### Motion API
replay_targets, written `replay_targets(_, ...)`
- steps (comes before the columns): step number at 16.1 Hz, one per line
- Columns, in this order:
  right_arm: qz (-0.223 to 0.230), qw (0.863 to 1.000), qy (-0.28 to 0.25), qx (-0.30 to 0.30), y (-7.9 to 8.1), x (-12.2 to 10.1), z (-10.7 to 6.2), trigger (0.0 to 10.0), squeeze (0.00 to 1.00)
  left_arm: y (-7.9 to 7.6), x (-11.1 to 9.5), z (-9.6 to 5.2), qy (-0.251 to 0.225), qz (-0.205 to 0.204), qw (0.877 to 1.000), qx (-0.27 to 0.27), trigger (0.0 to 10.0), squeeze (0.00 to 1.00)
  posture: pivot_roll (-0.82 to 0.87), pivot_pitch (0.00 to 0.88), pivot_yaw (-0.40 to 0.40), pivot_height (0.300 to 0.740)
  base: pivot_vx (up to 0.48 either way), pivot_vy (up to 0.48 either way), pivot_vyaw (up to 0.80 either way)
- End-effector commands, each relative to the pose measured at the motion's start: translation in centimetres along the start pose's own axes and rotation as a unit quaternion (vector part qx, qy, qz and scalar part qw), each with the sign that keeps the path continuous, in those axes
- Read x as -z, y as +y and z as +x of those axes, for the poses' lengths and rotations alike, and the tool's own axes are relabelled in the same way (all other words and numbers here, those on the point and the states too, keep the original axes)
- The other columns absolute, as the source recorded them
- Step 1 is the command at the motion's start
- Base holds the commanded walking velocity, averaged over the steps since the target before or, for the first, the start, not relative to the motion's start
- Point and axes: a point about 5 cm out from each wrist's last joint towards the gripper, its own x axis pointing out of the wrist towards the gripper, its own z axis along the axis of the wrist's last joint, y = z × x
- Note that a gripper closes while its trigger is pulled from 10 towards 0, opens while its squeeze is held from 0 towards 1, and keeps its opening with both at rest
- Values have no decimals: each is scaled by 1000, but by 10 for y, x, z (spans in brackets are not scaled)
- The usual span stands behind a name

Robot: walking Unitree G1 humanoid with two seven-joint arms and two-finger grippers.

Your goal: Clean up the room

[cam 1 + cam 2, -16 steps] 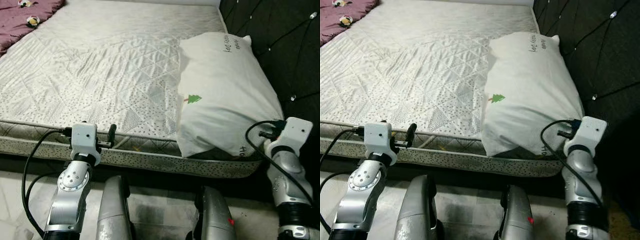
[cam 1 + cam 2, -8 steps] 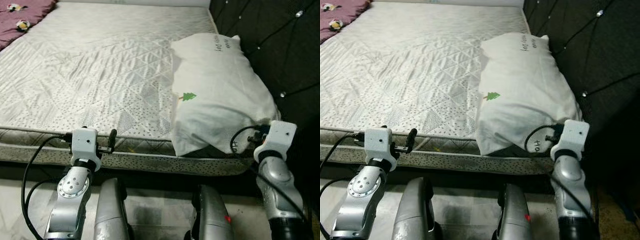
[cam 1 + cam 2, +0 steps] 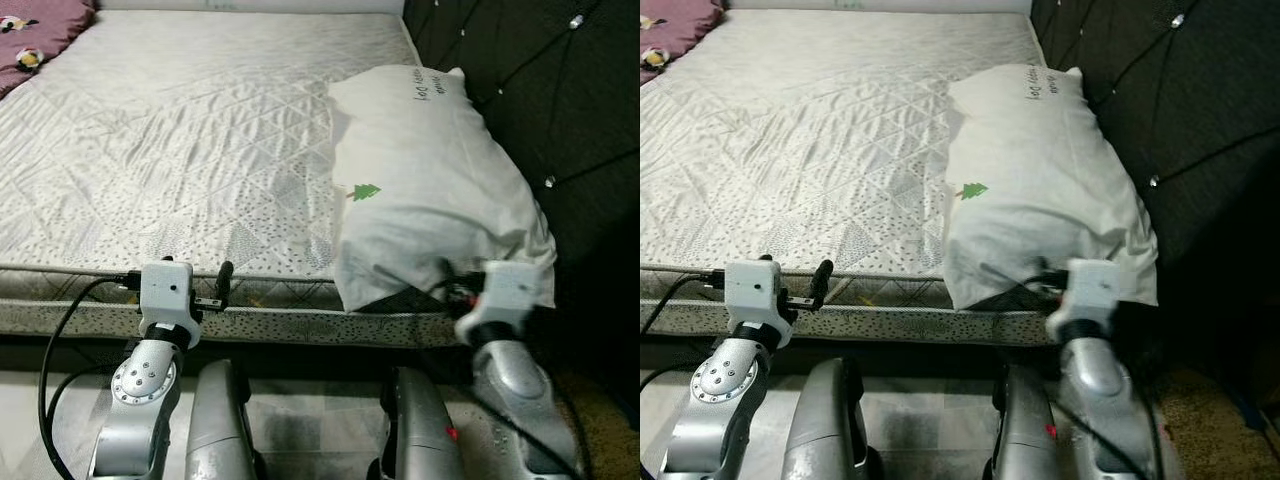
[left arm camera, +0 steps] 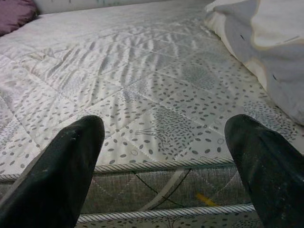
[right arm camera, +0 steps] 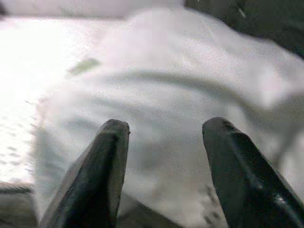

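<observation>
The bare quilted mattress (image 3: 180, 150) fills the frame, and the whole view has swung a little rightward since a second ago — the camera moved, not the bed. The white pillow (image 3: 430, 190) with its small green tree print lies along the mattress's right edge, against the dark tufted headboard (image 3: 540, 90). The right gripper (image 5: 164, 161) has shifted inward to the pillow's near end — fingers spread wide, holding nothing. The left gripper (image 4: 164, 161) hovers at the mattress's near edge as before, also spread wide and empty.
</observation>
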Motion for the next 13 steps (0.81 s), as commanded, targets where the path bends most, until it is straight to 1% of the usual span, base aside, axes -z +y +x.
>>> replay_targets(1, -4, 1000, -11, -6, 0, -5, -1, 10000, 1000, 1, -3, -1, -4, -2, 1000, 2, 10000, 0, 30, 0, 13, 537, 0, 0, 0)
replay_targets(4, -3, 1000, -6, -9, 1, -5, -2, 10000, 1000, 1, -4, -1, -3, -2, 1000, 2, 10000, 0, 27, 0, 16, 537, 0, 0, 0)
replay_targets(5, 12, 999, -26, -41, 10, -19, 11, 10000, 0, -2, -2, -2, 3, -4, 1000, 6, 10000, 0, 24, 0, 22, 552, 0, 0, 0)
replay_targets(6, 11, 999, -32, -42, 10, -22, 13, 10000, 0, -3, -1, -2, 4, -4, 1000, 7, 10000, 0, 24, 0, 22, 557, 0, 0, 0)
replay_targets(7, 20, 998, -38, -37, 9, -24, 17, 10000, 0, -3, 0, -2, 7, -4, 1000, 7, 10000, 0, 23, 0, 21, 571, 0, 0, 0)
replay_targets(8, 20, 998, -40, -34, 8, -25, 18, 10000, 0, -4, 0, -3, 8, -4, 1000, 8, 10000, 0, 22, 0, 18, 586, 0, 0, 0)
replay_targets(13, 15, 999, -39, -34, 9, -26, 20, 10000, 0, -5, 1, -2, 10, -6, 1000, 10, 10000, 0, 20, 0, 13, 646, 0, 0, 0)
